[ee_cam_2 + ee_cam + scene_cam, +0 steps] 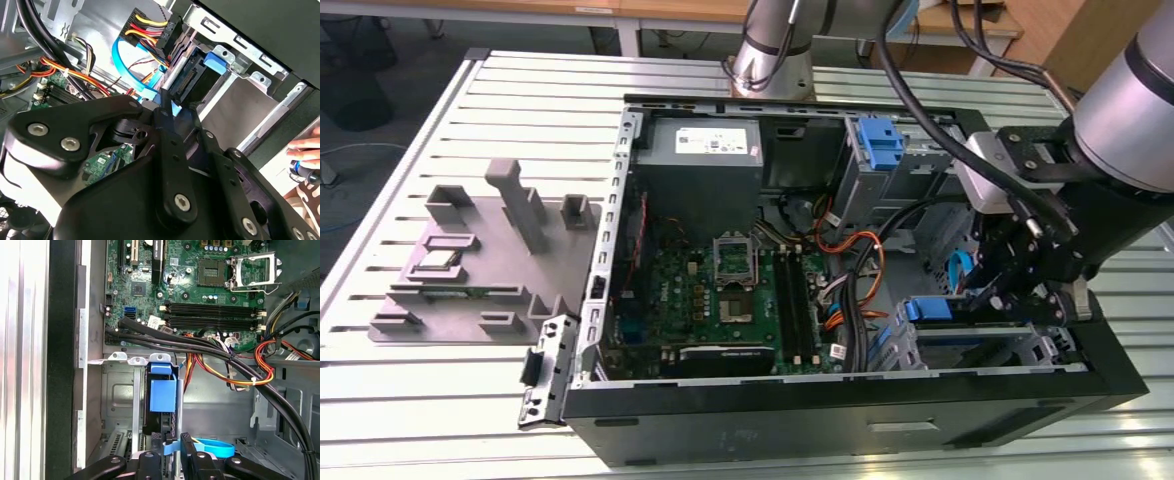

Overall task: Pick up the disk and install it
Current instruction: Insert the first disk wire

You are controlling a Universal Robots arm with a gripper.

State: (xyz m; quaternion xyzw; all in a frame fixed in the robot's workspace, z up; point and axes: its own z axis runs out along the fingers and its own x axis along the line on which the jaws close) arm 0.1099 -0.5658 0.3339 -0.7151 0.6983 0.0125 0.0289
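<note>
Standing on edge in the drive bay of the computer case [854, 420], the disk [162, 395] is seen just ahead of the gripper [171, 449]. The gripper's fingers [189, 444] are drawn nearly together near its blue carrier end. In the exterior view, the gripper [1014, 300] sits at 3 o'clock from the motherboard [720, 290].

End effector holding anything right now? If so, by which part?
No: the end effector is part open and holds nothing; the disk's blue carrier frame is just ahead of the fingers, with the disk standing in the case's drive cage.
</note>
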